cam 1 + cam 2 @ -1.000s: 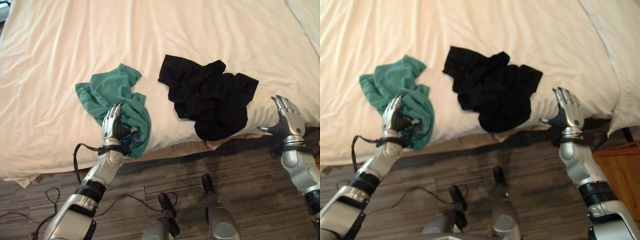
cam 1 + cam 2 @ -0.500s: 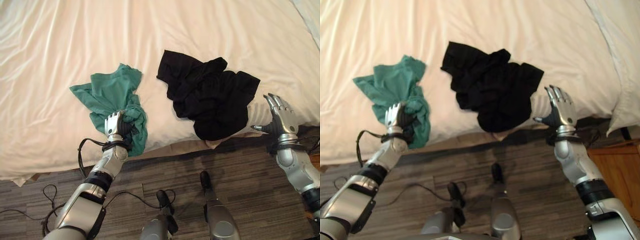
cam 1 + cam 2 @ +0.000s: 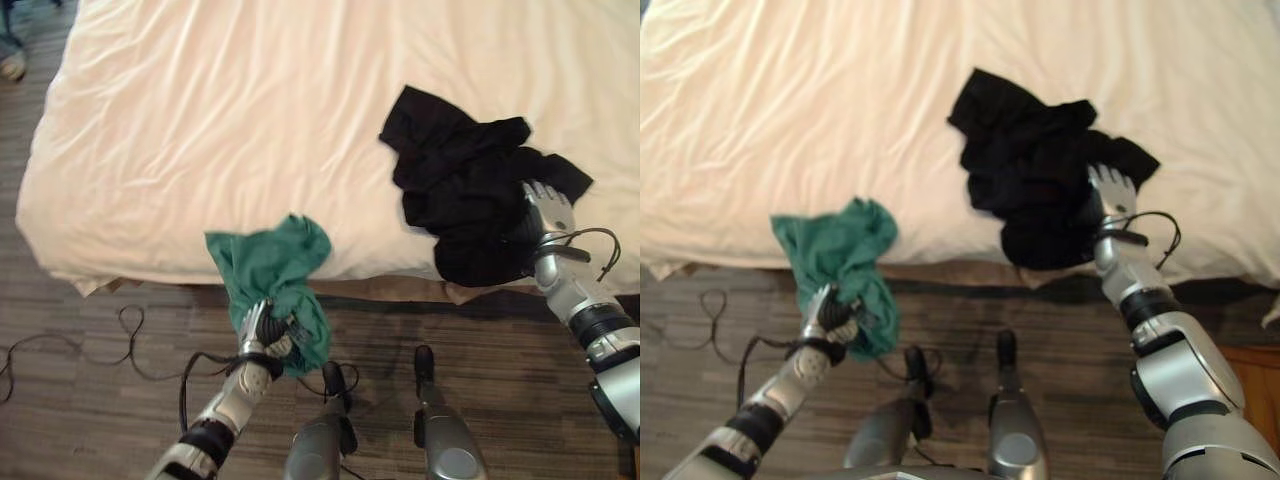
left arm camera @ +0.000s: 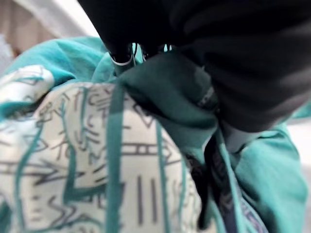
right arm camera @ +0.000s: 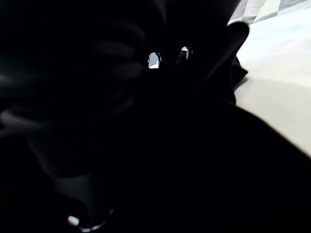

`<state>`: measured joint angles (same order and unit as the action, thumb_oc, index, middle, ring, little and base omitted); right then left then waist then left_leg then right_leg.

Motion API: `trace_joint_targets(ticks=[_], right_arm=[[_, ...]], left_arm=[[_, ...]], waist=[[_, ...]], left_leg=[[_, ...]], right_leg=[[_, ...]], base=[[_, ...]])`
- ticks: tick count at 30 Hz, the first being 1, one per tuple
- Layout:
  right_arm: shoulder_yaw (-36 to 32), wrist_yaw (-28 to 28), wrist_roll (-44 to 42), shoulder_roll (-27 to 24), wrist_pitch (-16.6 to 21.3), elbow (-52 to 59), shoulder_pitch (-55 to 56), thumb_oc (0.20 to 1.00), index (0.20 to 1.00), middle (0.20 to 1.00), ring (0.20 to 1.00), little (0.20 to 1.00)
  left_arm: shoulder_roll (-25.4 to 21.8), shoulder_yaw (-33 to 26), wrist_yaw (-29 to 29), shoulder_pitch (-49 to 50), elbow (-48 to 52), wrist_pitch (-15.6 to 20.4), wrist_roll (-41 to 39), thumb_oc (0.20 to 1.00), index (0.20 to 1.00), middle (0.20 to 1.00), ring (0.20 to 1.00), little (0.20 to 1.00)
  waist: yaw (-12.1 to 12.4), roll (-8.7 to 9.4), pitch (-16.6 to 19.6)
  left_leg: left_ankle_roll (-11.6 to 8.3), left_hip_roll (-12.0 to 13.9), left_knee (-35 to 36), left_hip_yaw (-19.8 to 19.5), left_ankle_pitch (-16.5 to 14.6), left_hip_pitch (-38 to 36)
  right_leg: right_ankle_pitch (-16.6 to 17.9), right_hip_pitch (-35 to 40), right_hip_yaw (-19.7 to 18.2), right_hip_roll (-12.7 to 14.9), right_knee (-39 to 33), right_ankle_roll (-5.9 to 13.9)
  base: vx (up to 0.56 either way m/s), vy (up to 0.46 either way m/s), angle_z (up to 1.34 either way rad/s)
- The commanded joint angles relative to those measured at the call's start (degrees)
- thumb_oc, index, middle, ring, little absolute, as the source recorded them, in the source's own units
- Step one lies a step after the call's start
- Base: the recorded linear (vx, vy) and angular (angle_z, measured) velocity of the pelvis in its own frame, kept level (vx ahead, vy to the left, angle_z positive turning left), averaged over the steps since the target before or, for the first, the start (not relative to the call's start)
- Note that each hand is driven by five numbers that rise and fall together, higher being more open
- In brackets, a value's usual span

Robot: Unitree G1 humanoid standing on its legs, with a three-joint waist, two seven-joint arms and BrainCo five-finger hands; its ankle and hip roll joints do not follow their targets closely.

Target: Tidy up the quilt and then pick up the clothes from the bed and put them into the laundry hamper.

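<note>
At the lower centre-left of the head view we see our left robot hand (image 3: 262,330) with its fingers curled round the green garment (image 3: 272,270), which hangs off the edge of the bed (image 3: 200,130) over the floor (image 3: 80,400). At the right, our right robot hand (image 3: 545,212) lies on the black clothes (image 3: 460,190) on the quilt; we cannot tell its grip.

a bedroom: a wide bed (image 3: 250,120) under a cream quilt (image 3: 790,110) stretches beyond the left hand (image 3: 262,330), with wood-plank flooring (image 3: 90,400) beneath it.
</note>
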<state>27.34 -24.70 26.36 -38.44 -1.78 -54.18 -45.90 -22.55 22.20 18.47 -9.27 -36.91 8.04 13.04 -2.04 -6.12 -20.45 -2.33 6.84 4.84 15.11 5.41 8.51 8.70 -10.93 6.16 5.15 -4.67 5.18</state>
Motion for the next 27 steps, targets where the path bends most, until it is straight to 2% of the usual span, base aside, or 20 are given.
trace_joint_targets(ticks=[1, 2, 6, 9, 11, 14, 15, 17, 18, 24, 25, 26, 27], right_arm=[[4.45, 2.24, -3.11, 3.66, -0.27, -9.96, -5.54, 0.598, 0.598, 0.598, 0.598, 0.598], [4.57, 2.66, -3.23, 4.47, -0.46, -12.46, -5.69, 0.2, 0.2, 0.2, 0.2, 0.2], [3.31, 3.96, -5.14, 6.13, -0.84, -16.17, -5.5, 0.2, 0.2, 0.2, 0.2, 0.2], [-3.21, 4.01, -12.48, 8.72, 0.39, -13.67, 2.74, 0.2, 0.2, 0.2, 0.2, 0.2], [-4.93, 3.97, -13.96, 9.82, 0.75, -11.6, 6.52, 0.2, 0.2, 0.2, 0.2, 0.2], [-11.74, 5.48, -15.34, 13.08, 2.77, 4.53, 26.75, 0.2, 0.2, 0.2, 0.2, 0.2], [-11.78, 5.51, -15.31, 13.08, 2.69, 4.67, 26.86, 0.2, 0.2, 0.2, 0.2, 0.2], [-15.29, 5.83, -13.74, 13.34, 2.89, 10.26, 35.08, 0.2, 0.2, 0.2, 0.2, 0.2], [-15.33, 5.85, -13.73, 13.34, 2.84, 10.36, 35.14, 0.2, 0.2, 0.2, 0.2, 0.2], [-19.7, 6.51, -16.53, 16.98, 3.99, 15.53, 44.69, 0.2, 0.2, 0.2, 0.2, 0.2], [-19.7, 6.51, -16.53, 16.98, 3.99, 15.54, 44.71, 0.2, 0.2, 0.2, 0.2, 0.2], [-19.55, 6.66, -17.26, 17.63, 4.04, 15.23, 44.89, 0.2, 0.2, 0.2, 0.2, 0.2], [-18.95, 7.33, -18.53, 19.1, 3.99, 14.48, 44.68, 0.2, 0.2, 0.2, 0.2, 0.2]], left_arm=[[-1.43, 2.34, -0.25, -4.08, 1.74, 3.78, -2.69, 0.2, 0.2, 0.2, 0.2, 0.2], [-1.16, 2.9, -0.66, -4.3, 1.96, 3.68, -2.72, 0.2, 0.2, 0.2, 0.2, 0.2], [-0.77, 3.72, -1.06, -4.59, 1.45, 3.39, -2.52, 0.2, 0.2, 0.2, 0.2, 0.2], [-0.08, 4.01, -1.91, -3.9, 1.92, 2.63, -1.44, 0.2, 0.2, 0.2, 0.2, 0.2], [-0.09, 3.68, -1.97, -3.61, 1.44, 2.2, -0.82, 0.2, 0.2, 0.2, 0.2, 0.2], [0.46, -1.0, -3.04, -0.58, -6.38, -0.7, 1.64, 0.2, 0.2, 0.2, 0.2, 0.2], [0.45, -0.98, -3.03, -0.56, -6.39, -0.68, 1.65, 0.2, 0.2, 0.2, 0.2, 0.2], [1.54, -5.16, -4.05, 1.64, -11.93, -1.6, -1.35, 0.2, 0.2, 0.2, 0.2, 0.2], [1.54, -5.14, -4.03, 1.62, -11.96, -1.58, -1.35, 0.2, 0.2, 0.2, 0.2, 0.2], [2.75, -9.1, -3.59, 4.32, -17.23, -2.29, -3.67, 0.2, 0.2, 0.2, 0.2, 0.2], [2.74, -9.09, -3.59, 4.33, -17.23, -2.29, -3.67, 0.2, 0.2, 0.2, 0.2, 0.2], [2.87, -9.23, -3.59, 4.39, -16.96, -2.27, -4.03, 0.2, 0.2, 0.2, 0.2, 0.2], [3.0, -9.42, -3.45, 4.27, -16.37, -2.4, -5.06, 0.2, 0.2, 0.2, 0.2, 0.2]], waist=[[2.04, 1.02, 2.14], [2.24, 0.7, 2.23], [2.53, 0.15, 2.48], [1.82, 0.51, 2.54], [1.5, 0.91, 2.84], [-1.69, 4.3, 4.05], [-1.61, 4.34, 4.19], [-3.6, 5.97, 5.2], [-3.48, 6.02, 5.32], [-5.93, 9.16, 7.04], [-5.92, 9.18, 7.03], [-5.94, 9.43, 7.15], [-5.81, 9.75, 7.15]], left_leg=[[-6.63, 2.78, 0.16, 0.67, -1.61, -1.47], [-6.65, 2.65, 0.16, 0.37, -1.53, -1.36], [-6.64, 2.59, 0.16, -0.39, -1.46, -1.48], [-6.34, 2.48, 0.16, -0.31, -2.31, -3.06], [-6.21, 2.46, 0.16, -0.07, -2.56, -3.26], [-5.41, 2.41, 0.16, 2.01, -5.03, -6.37], [-5.4, 2.4, 0.16, 2.06, -4.88, -6.2], [-4.99, 2.12, 0.16, 4.29, -6.32, -8.57], [-5.0, 2.11, 0.16, 4.4, -6.18, -8.41], [-3.3, 0.4, 0.16, 7.89, -8.56, -12.43], [-3.3, 0.38, 0.16, 7.91, -8.56, -12.46], [-2.94, -0.02, 0.16, 7.78, -8.86, -12.89], [-2.26, -0.52, 0.16, 7.1, -9.35, -13.57]], right_leg=[[-6.43, -0.85, -0.47, 3.32, 0.46, 4.05], [-6.51, -0.7, -0.09, 3.33, 0.43, 4.02], [-6.86, 0.1, 0.67, 3.42, 0.41, 3.92], [-7.46, 1.86, 0.97, 3.57, 0.64, 3.97], [-7.4, 1.86, 0.76, 3.59, 0.74, 3.97], [-7.74, 3.63, -0.9, 3.43, 0.71, 4.39], [-7.59, 3.44, -0.97, 3.43, 0.67, 4.35], [-7.38, 4.08, -2.6, 3.48, 0.79, 4.95], [-7.23, 3.86, -2.73, 3.47, 0.77, 4.91], [-6.46, 4.6, -5.8, 4.7, 1.92, 6.88], [-6.47, 4.62, -5.81, 4.71, 1.93, 6.89], [-6.59, 4.68, -5.74, 5.03, 2.69, 7.18], [-7.08, 4.03, -5.62, 5.43, 6.71, 7.57]], base=[[0.0, -0.03, 0.27], [0.0, -0.012, 0.2], [0.0, 0.004, 0.11], [0.03, 0.068, 0.13], [0.02, 0.055, 0.19], [0.06, 0.091, -0.06], [0.06, 0.105, -0.2], [0.05, 0.14, -0.45], [0.05, 0.14, -0.57], [0.03, 0.161, -0.44], [0.0, 0.152, -0.35], [-0.02, 0.126, -0.21], [-0.04, 0.159, -0.05]])
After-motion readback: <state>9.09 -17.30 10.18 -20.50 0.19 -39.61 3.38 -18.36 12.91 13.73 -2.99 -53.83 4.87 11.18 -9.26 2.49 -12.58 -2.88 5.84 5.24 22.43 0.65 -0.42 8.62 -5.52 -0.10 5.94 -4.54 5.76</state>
